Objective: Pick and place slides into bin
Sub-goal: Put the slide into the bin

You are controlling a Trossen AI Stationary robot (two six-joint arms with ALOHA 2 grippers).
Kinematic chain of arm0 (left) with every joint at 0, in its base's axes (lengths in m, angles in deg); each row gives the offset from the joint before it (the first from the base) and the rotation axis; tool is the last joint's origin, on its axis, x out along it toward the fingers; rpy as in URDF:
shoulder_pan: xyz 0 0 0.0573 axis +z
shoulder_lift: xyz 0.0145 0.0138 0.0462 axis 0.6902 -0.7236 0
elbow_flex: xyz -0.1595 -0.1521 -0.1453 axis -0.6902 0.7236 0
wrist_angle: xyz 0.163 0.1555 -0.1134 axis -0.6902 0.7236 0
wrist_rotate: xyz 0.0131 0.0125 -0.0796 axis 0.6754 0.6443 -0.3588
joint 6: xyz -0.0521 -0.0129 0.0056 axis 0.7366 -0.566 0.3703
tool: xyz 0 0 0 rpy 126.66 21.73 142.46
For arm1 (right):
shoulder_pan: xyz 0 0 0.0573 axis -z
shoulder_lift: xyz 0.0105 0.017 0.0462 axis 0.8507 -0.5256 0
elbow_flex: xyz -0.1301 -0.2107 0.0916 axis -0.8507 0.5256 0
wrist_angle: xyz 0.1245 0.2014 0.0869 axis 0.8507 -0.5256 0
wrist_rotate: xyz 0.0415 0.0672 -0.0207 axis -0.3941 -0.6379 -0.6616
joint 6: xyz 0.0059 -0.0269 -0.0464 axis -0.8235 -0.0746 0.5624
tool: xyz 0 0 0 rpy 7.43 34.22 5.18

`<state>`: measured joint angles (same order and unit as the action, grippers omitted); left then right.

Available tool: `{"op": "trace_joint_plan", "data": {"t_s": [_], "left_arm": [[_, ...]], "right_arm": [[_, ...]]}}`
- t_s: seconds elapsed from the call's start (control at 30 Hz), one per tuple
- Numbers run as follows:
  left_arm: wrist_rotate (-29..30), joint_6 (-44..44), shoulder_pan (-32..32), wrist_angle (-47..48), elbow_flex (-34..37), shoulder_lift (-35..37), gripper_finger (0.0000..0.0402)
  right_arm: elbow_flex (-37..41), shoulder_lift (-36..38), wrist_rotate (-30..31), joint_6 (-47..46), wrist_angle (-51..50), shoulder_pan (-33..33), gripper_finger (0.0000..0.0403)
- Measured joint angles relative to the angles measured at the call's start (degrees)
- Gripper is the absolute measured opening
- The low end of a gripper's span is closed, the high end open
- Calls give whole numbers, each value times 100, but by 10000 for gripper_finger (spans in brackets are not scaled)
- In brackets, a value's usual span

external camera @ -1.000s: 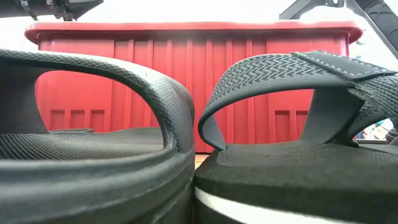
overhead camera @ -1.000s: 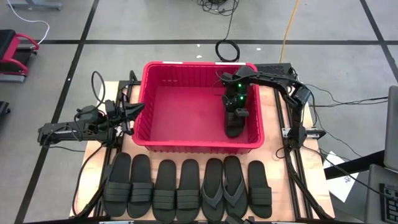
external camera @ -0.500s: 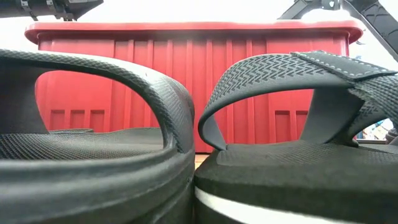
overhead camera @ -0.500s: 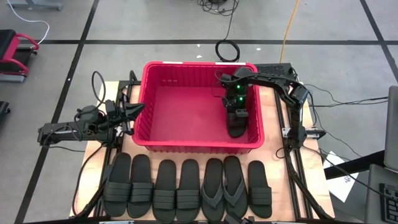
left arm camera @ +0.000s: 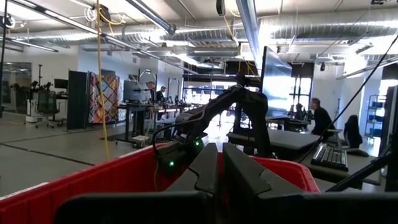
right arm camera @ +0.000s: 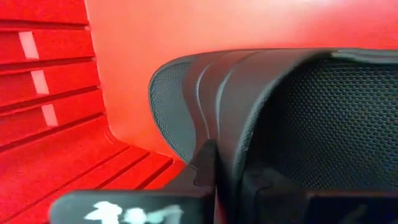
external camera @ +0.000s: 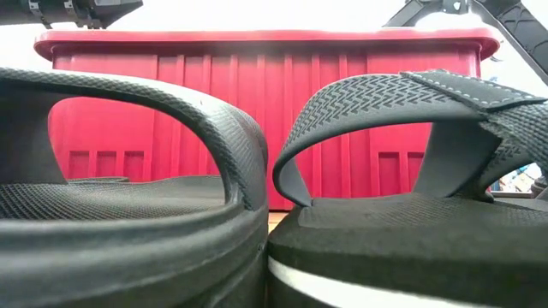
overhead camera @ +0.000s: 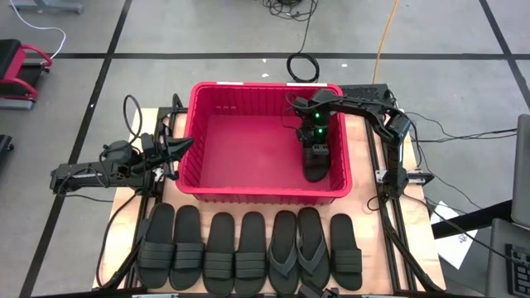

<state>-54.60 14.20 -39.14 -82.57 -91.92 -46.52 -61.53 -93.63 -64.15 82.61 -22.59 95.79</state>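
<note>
The right gripper point(overhead camera: 315, 157) is lowered inside the bin point(overhead camera: 199, 124), by its right wall, and is closed on a slide point(overhead camera: 314, 168) that is held over the bin floor near the front right corner. In the right wrist view the slide point(right arm camera: 261, 118) is seen pinched between the dark fingers point(right arm camera: 205, 168), with the red wall point(right arm camera: 50, 93) just beside it. The right arm is bent in over the bin's far right corner from its mount on the bench's right side.

The left gripper point(overhead camera: 184, 147) is held level at the bin's left rim, pointing toward the bin, and its fingers point(left arm camera: 214, 171) are seen pressed together with nothing between them. The left arm is stretched out over the left edge of the bench point(overhead camera: 364, 132).

Seven slides point(overhead camera: 248, 248) are laid in a row on the bench in front of the bin, side by side and touching; two of them point(overhead camera: 298, 248) are thong-style. In the low view two slides point(external camera: 385, 171) are seen close up with the bin point(external camera: 265, 103) behind them.

A tiled floor with cables is seen around the bench. In the left wrist view a workshop with desks, monitors and seated people point(left arm camera: 320, 115) is seen beyond the bin.
</note>
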Motion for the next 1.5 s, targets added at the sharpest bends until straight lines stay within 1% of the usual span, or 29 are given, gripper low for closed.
{"op": "trace_joint_plan", "data": {"t_s": [0.27,0.4,0.57,0.73,0.93,1.03,1.3,1.5], "left_arm": [[-2,25,0,-1,0,1,24],[0,25,-2,-1,0,0,24],[-2,25,0,1,0,2,24],[-2,25,-1,1,0,1,24],[-2,23,-2,2,0,0,24],[-2,23,0,2,0,0,24],[-2,-1,-2,10,0,2,24],[-2,-3,-2,37,0,0,24]], "right_arm": [[0,0,52,-199,253,4,95],[0,0,51,-285,282,4,123],[0,0,75,-486,271,2,136],[-2,2,310,-622,230,0,137],[-2,18,319,-787,182,0,140],[-2,87,351,-792,220,-7,154],[-2,366,489,-921,447,-7,215],[-2,619,554,-921,432,-9,230]]}}
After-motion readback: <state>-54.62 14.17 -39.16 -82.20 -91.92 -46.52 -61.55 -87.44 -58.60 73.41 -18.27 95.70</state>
